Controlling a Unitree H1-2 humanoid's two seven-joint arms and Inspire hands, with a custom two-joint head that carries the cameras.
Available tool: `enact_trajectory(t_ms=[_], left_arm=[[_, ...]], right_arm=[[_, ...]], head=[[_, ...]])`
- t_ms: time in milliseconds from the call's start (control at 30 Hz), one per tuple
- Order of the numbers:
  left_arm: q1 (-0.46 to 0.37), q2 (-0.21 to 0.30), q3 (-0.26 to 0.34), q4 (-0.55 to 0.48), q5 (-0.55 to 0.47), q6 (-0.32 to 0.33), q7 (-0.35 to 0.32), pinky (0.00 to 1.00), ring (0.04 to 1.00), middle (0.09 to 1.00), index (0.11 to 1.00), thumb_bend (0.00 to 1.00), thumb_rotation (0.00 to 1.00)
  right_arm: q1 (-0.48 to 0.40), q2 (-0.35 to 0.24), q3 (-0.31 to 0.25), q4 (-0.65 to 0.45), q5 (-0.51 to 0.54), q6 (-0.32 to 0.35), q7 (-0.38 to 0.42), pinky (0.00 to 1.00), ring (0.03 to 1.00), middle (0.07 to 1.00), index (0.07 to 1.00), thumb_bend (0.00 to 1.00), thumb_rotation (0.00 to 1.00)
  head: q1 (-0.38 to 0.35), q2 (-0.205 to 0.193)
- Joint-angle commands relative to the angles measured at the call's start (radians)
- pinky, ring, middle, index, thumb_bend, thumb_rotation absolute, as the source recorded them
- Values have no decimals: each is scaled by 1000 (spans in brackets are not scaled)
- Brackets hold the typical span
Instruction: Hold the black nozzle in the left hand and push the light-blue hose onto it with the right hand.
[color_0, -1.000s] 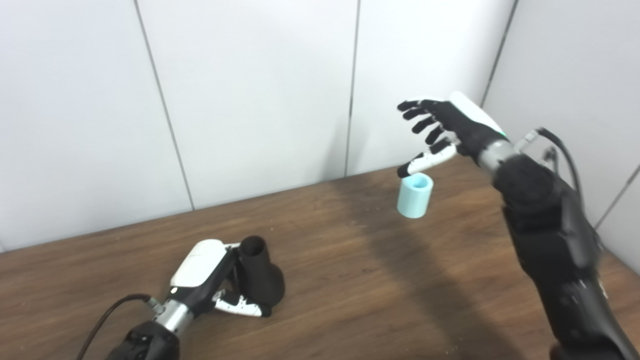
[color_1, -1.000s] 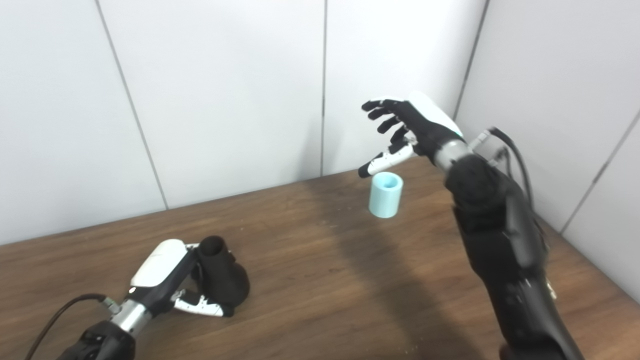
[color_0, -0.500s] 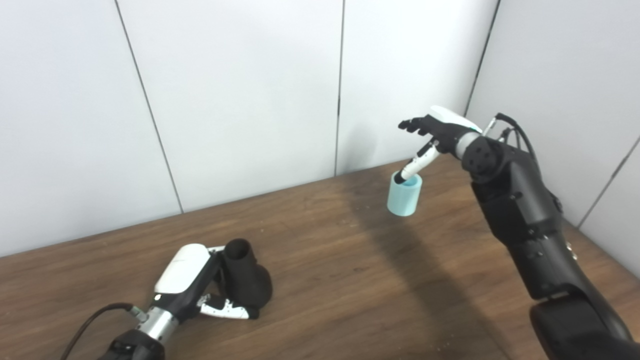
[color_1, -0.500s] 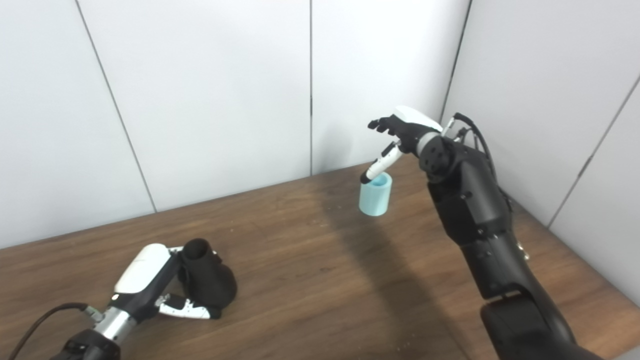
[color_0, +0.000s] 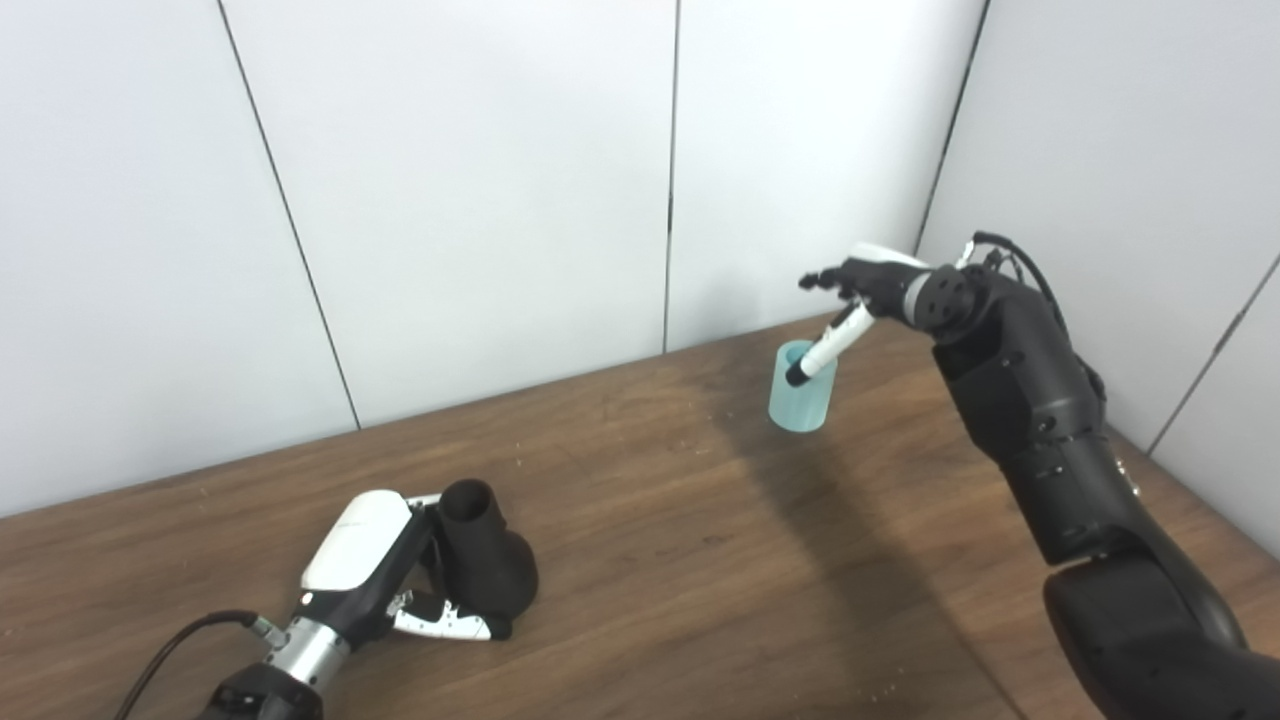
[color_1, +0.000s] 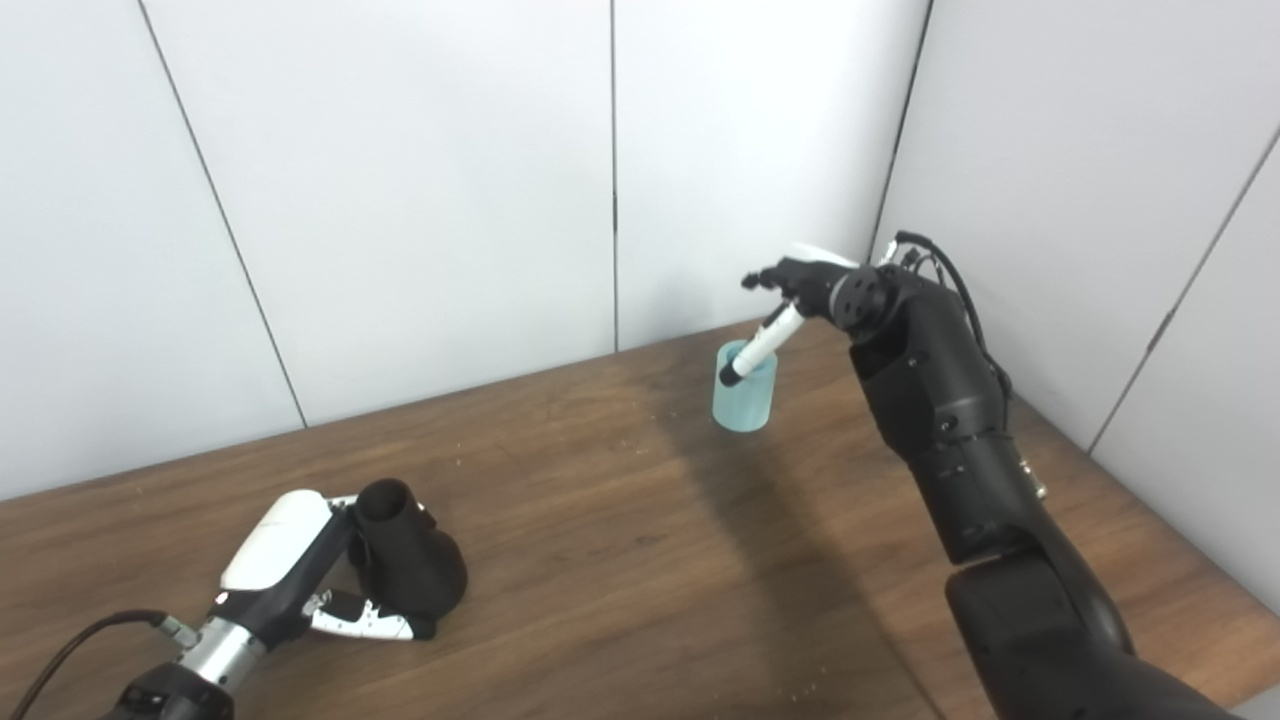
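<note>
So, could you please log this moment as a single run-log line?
left hand: shut on black nozzle, on table | right hand: open, thumb at light-blue hose rim | hose upright, not gripped

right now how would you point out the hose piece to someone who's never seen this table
Look to the far right of the wooden table, near the corner of the white walls. A short light-blue hose stands upright there, open end up, under the right hand; it is the only pale, coloured thing.
</note>
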Motion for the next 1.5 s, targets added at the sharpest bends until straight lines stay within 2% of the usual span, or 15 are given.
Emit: enact_trajectory(t_ms=[0,167,433,567,600,633,667,767,833,1100,1467], left_arm=[[90,85,-35,104,82,69,-98,311,402,436,506,524,0],[90,87,-42,102,90,67,-102,309,395,433,507,524,0],[81,92,-40,109,79,57,-109,301,393,430,507,524,0],[85,91,-43,107,84,60,-108,292,398,440,505,524,0],[87,91,-43,102,85,64,-109,290,398,441,505,524,0],[89,91,-44,99,86,67,-109,288,398,441,505,524,0],[90,91,-44,98,88,68,-109,288,398,441,505,524,0],[95,94,-45,82,91,75,-114,296,398,438,505,524,0],[98,95,-44,70,92,79,-116,305,398,438,505,524,0],[102,101,-41,58,85,82,-125,287,393,437,506,524,0],[108,103,-41,41,84,93,-139,291,391,438,505,524,0]], right_arm=[[-73,-24,-6,-20,-15,-1,-12,804,893,984,944,944,232],[-63,-20,26,-8,-34,-1,-47,748,860,962,921,938,201],[-53,-29,77,15,-21,-1,-71,750,864,940,901,928,172],[-42,-36,120,20,-2,-3,-115,740,846,915,886,918,146],[-34,-36,132,15,2,-8,-136,912,852,895,874,915,147],[-30,-37,141,12,7,-10,-152,955,856,886,868,911,146],[-26,-38,148,18,16,-23,-180,944,855,879,860,908,142],[-16,-32,153,31,53,-61,-268,735,813,848,823,894,104],[-14,-27,163,51,74,-81,-312,677,791,834,809,891,90],[-22,-38,246,92,90,-101,-388,664,762,798,788,888,86],[-9,-39,262,98,117,-89,-437,633,733,770,770,852,79]], head=[[-1,1],[-5,2],[-8,5],[-9,7],[-9,7],[-9,7],[-9,7],[-3,11],[-3,11],[4,17],[2,22]])
